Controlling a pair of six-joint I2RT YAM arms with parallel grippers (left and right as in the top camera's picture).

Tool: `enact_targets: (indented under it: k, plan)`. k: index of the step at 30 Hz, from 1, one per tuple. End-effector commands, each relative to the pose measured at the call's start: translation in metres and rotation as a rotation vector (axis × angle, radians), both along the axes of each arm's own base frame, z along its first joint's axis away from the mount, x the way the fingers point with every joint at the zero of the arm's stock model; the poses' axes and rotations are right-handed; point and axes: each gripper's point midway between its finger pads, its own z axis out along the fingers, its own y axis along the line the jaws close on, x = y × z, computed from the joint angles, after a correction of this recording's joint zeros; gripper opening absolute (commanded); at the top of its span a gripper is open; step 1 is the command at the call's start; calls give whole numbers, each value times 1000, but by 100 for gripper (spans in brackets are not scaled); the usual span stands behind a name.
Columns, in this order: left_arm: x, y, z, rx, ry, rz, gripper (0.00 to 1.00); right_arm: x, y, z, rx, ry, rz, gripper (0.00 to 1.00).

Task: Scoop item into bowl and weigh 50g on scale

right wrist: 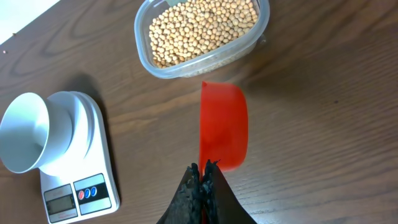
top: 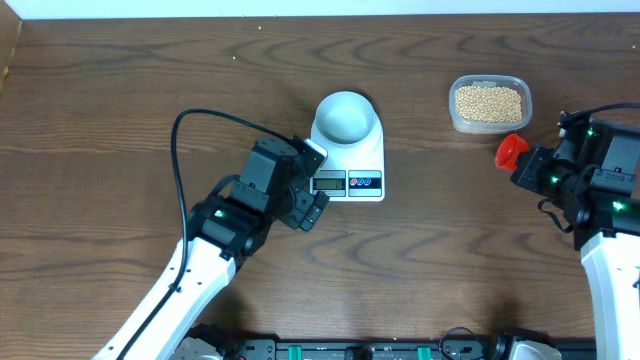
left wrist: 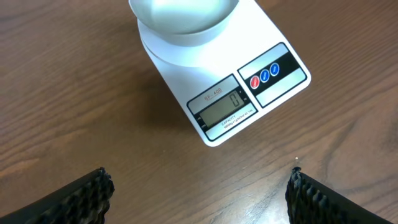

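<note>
Now, right gripper (right wrist: pixel 202 177) pinching a red scoop (right wrist: pixel 224 130) near the beans (right wrist: pixel 202 28), left gripper (left wrist: pixel 199 186) hovering, jaws spread, before the scale (left wrist: pixel 267 37), bowl (top: pixel 347 117) sitting on it.

A dark brown wood-grain table (top: pixel 100 100) spreads out before me, softly and evenly lit. Beyond its far edge runs a pale strip (top: pixel 300 6).

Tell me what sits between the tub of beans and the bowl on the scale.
Nothing visible: only bare table lies between the beans and the bowl. The right gripper, holding the red scoop, is beside the tub.
</note>
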Motion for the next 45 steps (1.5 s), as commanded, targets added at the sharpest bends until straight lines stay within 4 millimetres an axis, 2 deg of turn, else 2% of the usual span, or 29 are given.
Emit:
enact_targets:
  k: [1,9,19,40,45]
  plan:
    - [4,-2,13,-26,-25,8,91,3,-1,9,-13,-25,16,1]
    - [-3,1,10,-43,19,41,98,3,-1,9,-12,-23,16,1]
    - [-14,6,10,-28,50,39,98,2,0,8,-10,-17,16,1]
    - [-3,0,19,-58,-4,38,98,-4,2,4,-13,9,37,1]
    - [-3,0,19,-57,-3,39,98,3,13,14,34,-40,89,1]
